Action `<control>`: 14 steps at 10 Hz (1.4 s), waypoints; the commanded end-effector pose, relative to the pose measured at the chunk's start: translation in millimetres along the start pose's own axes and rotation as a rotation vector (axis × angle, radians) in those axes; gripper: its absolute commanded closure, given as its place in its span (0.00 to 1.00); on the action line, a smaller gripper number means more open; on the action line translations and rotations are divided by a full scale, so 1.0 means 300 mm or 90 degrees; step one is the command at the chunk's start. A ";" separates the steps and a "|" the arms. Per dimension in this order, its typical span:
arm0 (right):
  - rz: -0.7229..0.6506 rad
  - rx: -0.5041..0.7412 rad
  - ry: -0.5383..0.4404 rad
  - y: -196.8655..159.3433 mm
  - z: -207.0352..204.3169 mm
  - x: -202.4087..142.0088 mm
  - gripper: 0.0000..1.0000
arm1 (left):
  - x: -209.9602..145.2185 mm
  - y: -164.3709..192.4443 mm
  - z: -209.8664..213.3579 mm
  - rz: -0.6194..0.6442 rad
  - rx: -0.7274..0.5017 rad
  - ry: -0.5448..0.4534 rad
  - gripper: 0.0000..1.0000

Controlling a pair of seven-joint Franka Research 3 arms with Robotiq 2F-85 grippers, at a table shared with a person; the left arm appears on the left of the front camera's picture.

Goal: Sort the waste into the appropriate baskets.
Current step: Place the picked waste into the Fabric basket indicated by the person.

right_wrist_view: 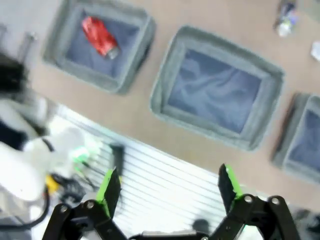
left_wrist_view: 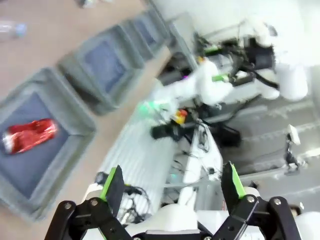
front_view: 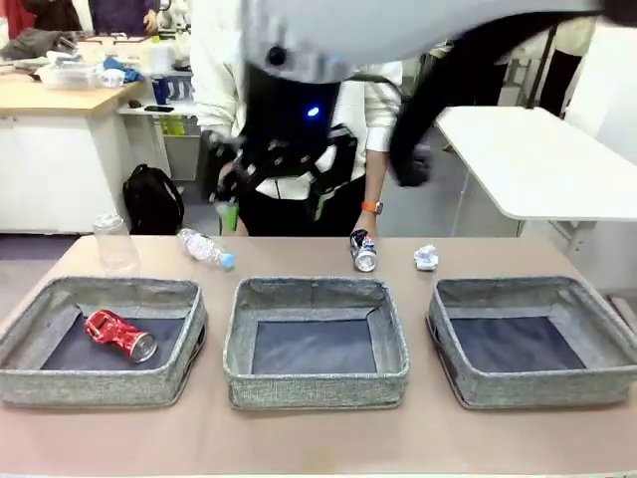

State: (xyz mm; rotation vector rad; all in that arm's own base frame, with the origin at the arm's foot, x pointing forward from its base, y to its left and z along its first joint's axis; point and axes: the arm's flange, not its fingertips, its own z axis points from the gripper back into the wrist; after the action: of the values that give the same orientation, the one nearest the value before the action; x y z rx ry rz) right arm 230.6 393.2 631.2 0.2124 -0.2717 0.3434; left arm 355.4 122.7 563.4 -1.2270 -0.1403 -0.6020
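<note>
Waste, four pieces unsorted, one sorted. Red can (front_view: 119, 336) lies on its side in the left basket (front_view: 100, 291). Middle basket (front_view: 314, 291) and right basket (front_view: 528, 289) hold nothing.

Along the far edge of the table (front_view: 299, 438), beyond the baskets, from the robot's left:
- cup (front_view: 114, 242), mouth down, behind the left basket
- bottle (front_view: 204, 249), on its side, blue cap toward the middle
- dark can (front_view: 364, 251), on its side, behind the middle basket
- paper ball (front_view: 426, 258), near that can but apart from it

Person's hand (front_view: 368, 224) hangs just above the dark can; whether it touches cannot be told.

Left gripper (left_wrist_view: 172, 170): jaws spread wide, nothing between them, high off the table and tilted. Right gripper (right_wrist_view: 169, 172): jaws equally wide and empty, high over the near edge, looking down on the baskets.

Step in hand, as judged: reaching for the next piece.

Handling notes:
- Dark can probably belongs with the red can, so it is a sound next pick once the hand is clear. Fingers should close across its width, since it may roll.
- Bottle may roll too; best taken mid-body.
- Cup looks thin; a gentle squeeze on its wall should do.
- Paper ball looks soft; a full close suits it.
- Each piece should clear the basket rim before crossing and be released low over the dark bottom
</note>
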 end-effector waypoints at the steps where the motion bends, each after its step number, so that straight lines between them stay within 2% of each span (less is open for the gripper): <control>1: -0.099 0.088 -0.120 -0.220 0.037 -0.195 0.00 | -0.039 -0.026 -0.066 -0.046 -0.117 0.038 0.00; 2: -0.146 0.143 -0.138 -0.360 0.057 -0.248 0.00 | -0.055 -0.045 -0.119 -0.066 -0.173 0.066 0.00; 3: -0.153 0.219 -0.144 -0.491 0.060 -0.285 0.00 | -0.064 -0.056 -0.151 -0.079 -0.217 0.081 0.00; 5: -0.202 0.316 -0.179 -0.730 0.056 -0.362 0.00 | -0.053 -0.038 -0.184 -0.090 -0.236 0.132 0.00; 6: -0.277 0.346 -0.173 -0.867 0.026 -0.397 0.00 | -0.048 -0.022 -0.190 -0.090 -0.244 0.167 0.00; 7: -0.210 0.260 -0.157 -0.643 0.082 -0.330 0.00 | -0.040 -0.007 -0.190 -0.059 -0.191 0.141 0.00; 8: -0.210 0.260 -0.157 -0.643 0.082 -0.330 0.00 | -0.038 -0.008 -0.324 -0.087 -0.238 0.134 0.00; 12: -0.208 0.254 -0.158 -0.640 0.066 -0.347 0.00 | -0.038 -0.008 -0.324 -0.087 -0.238 0.134 0.00; 13: -0.370 0.391 -0.192 -0.888 0.229 -0.441 0.00 | -0.038 -0.008 -0.324 -0.087 -0.238 0.134 0.00; 14: -0.370 0.391 -0.196 -0.900 0.236 -0.450 0.00 | -0.038 -0.008 -0.324 -0.087 -0.238 0.134 0.00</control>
State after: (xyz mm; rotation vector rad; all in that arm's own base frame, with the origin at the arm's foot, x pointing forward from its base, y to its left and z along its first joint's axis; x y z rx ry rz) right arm 200.5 125.0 614.0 0.8286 -0.3919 -0.0962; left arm 324.4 40.7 525.8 -1.5016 0.0812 -0.9042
